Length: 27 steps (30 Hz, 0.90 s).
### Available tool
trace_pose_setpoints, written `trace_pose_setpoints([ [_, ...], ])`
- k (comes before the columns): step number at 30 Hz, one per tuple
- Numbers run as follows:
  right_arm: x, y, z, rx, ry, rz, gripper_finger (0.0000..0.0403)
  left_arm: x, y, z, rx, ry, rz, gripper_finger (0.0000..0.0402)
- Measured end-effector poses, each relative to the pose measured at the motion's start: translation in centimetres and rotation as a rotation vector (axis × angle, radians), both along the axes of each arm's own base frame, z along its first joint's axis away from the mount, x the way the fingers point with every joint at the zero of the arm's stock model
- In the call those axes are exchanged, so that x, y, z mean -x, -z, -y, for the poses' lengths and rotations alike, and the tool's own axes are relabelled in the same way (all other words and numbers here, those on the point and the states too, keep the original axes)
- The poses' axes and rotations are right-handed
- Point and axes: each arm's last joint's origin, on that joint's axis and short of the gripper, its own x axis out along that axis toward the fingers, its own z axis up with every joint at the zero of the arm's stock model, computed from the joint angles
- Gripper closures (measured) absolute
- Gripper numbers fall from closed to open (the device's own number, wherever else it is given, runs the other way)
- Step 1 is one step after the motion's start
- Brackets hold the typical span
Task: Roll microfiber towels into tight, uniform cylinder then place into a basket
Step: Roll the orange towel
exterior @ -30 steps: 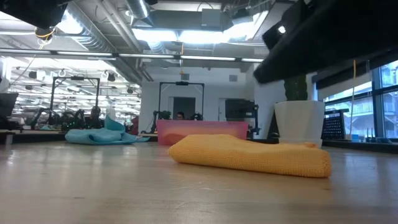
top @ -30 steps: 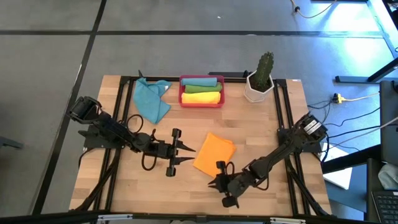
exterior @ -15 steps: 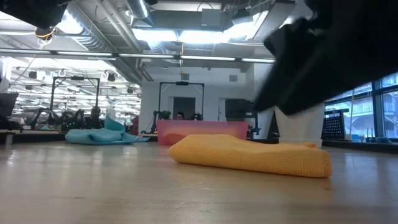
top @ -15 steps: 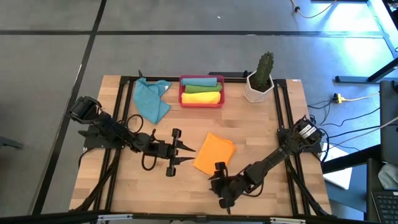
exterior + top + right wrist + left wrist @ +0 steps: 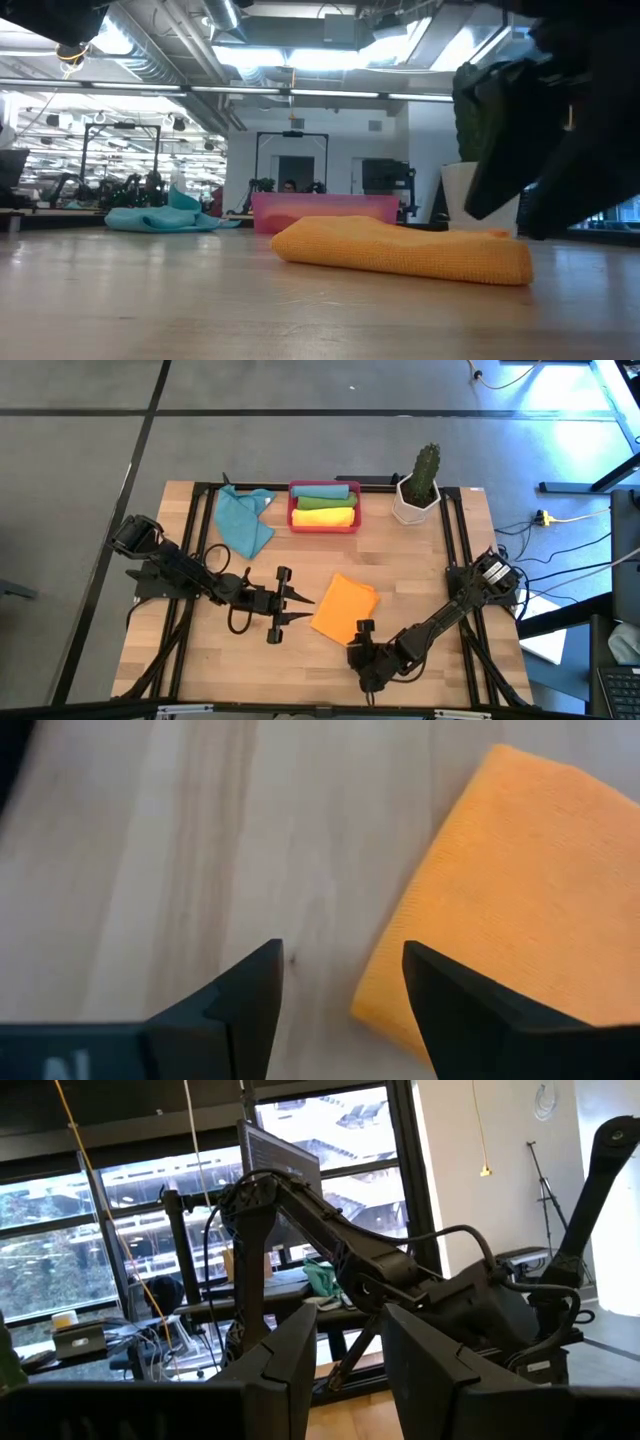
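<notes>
A folded orange towel (image 5: 345, 608) lies flat in the middle of the table, also seen in the low view (image 5: 400, 250). My right gripper (image 5: 358, 643) stands open just off the towel's near corner (image 5: 372, 1008), tipped downward, with bare wood and the towel's corner between its fingers (image 5: 340, 990). My left gripper (image 5: 298, 610) hovers open to the left of the towel, pointing slightly upward, with nothing between its fingers (image 5: 350, 1370). The red basket (image 5: 324, 525) at the far edge holds a blue roll, a green roll and a yellow roll. A teal blue towel (image 5: 244, 522) lies crumpled left of the basket.
A white pot with a cactus (image 5: 418, 488) stands at the far right, right of the basket. Bare wood lies near the front edge and between the orange towel and the basket. In the low view my right arm (image 5: 530, 150) hangs in front of the pot.
My right gripper has tipped steeply downward and shifted a little toward the orange towel's near corner; in the low view its arm has sunk in front of the pot. The towels have stayed where they were.
</notes>
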Motion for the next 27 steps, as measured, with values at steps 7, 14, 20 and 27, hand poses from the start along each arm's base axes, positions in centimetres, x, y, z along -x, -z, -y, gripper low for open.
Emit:
trace_pose_setpoints([
  [7,-0.1,1.7,0.2,0.058,0.011,-0.047,0.0194,0.0,0.0,0.0,0.000,-0.001,0.000,0.0296],
  [14,-0.5,2.5,1.0,0.083,0.030,-0.084,0.0194,0.0,0.0,0.0,0.000,-0.001,0.000,0.0296],
  [20,-0.3,2.6,1.3,0.143,0.033,-0.087,0.0194,0.0,0.0,0.0,0.000,-0.001,0.000,0.0296],
  [27,0.0,2.7,1.7,0.215,0.062,-0.099,0.0194,0.0,0.0,0.0,0.000,-0.001,0.000,0.0296],
])
